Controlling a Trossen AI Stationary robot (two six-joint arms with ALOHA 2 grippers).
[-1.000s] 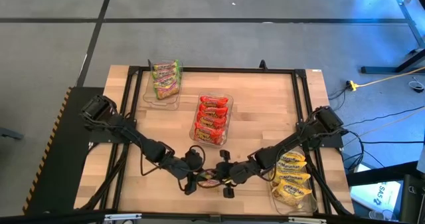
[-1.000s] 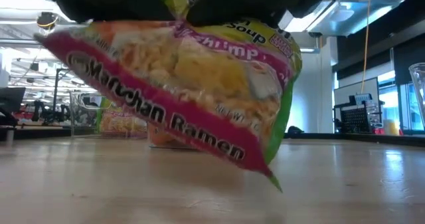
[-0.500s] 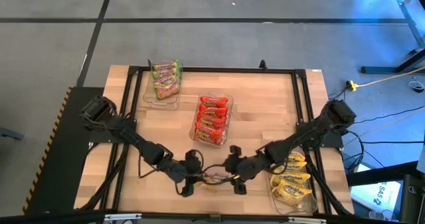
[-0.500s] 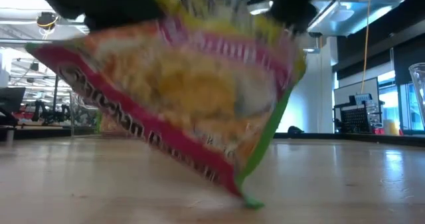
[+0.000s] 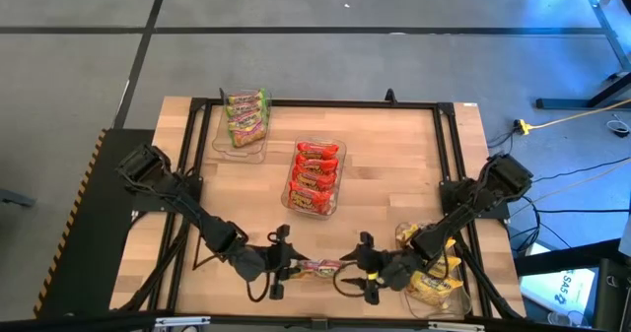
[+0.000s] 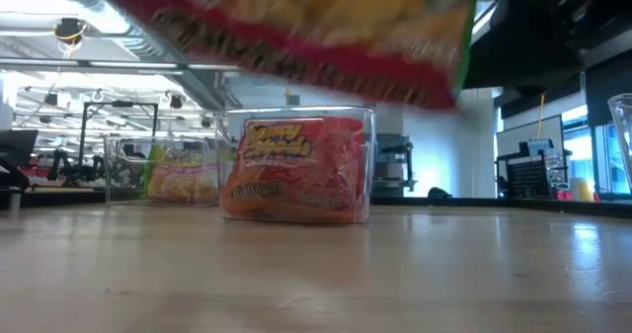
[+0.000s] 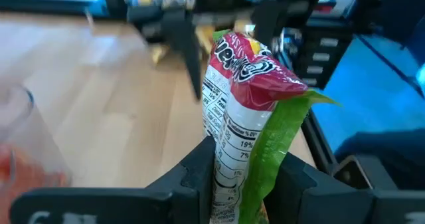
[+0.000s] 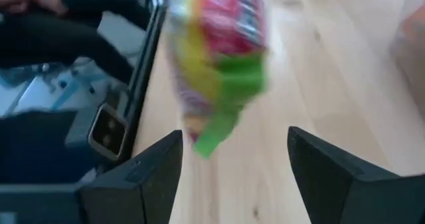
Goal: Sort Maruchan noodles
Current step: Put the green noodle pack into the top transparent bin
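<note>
A Maruchan noodles packet (image 5: 320, 267), pink and green with a yellow picture, hangs above the table near its front edge, high in the low view (image 6: 296, 22). My left gripper (image 5: 280, 267) is shut on its left end. My right gripper (image 5: 363, 270) stands open just right of the packet's free end (image 8: 219, 51), with nothing between its fingers. Green packets lie in a clear tray (image 5: 245, 120) at the far left, red ones in a tray (image 5: 315, 177) at the middle, and yellow ones in a tray (image 5: 434, 273) at the near right. My left gripper pinches the packet's end (image 7: 229, 164) between its two fingers, one on each flat face. The fingers lie about level and come from the table's left. The packet stands on edge and sticks out toward the table's right, lifted clear of the table.
A black frame (image 5: 315, 103) runs around the wooden tabletop. The red tray (image 6: 301, 165) stands behind the lifted packet in the low view. Bare wood lies between the trays and along the front edge.
My right gripper has opened, let go of the packet and drawn back toward the table's right edge. The packet, which hung low and tilted with a corner near the table, has been lifted clear by my left gripper.
</note>
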